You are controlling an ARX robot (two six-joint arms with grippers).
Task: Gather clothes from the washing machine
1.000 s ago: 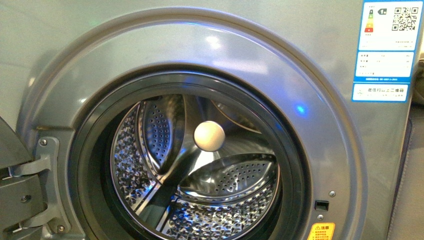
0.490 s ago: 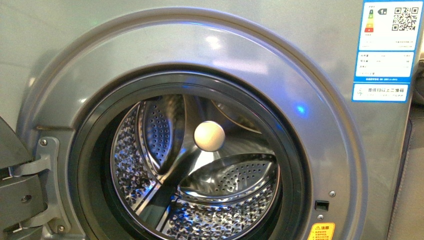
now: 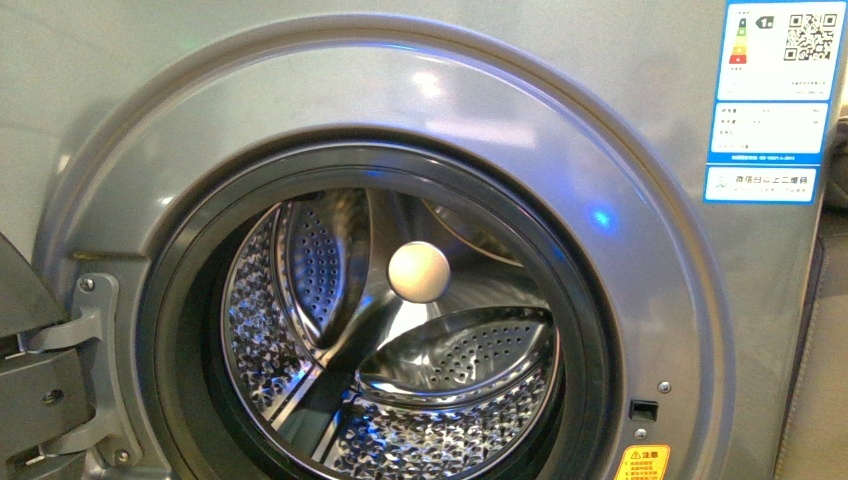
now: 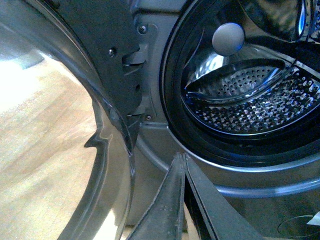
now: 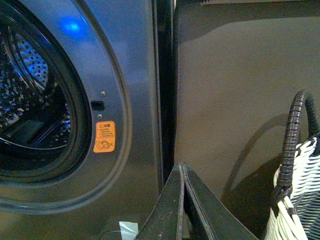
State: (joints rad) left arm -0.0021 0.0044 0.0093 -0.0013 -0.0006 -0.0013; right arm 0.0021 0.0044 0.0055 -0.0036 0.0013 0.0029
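The silver-grey washing machine [image 3: 640,290] fills the front view with its door swung open at the left [image 3: 30,340]. The perforated steel drum [image 3: 440,440] shows bare metal with a pale round hub [image 3: 418,272]. No clothes show in any view. My left gripper [image 4: 182,157] is shut and empty, below the lower left of the drum mouth [image 4: 235,155], beside the open glass door [image 4: 100,150]. My right gripper [image 5: 182,166] is shut and empty, low by the washing machine's right front corner [image 5: 145,125]. Neither arm shows in the front view.
A grey-and-white woven basket [image 5: 300,200] with a dark handle stands to the right of the washing machine, close to my right gripper. A brown wall [image 5: 240,100] rises behind it. An orange warning sticker [image 5: 104,136] sits by the door latch. Pale wood floor [image 4: 40,145] shows through the door glass.
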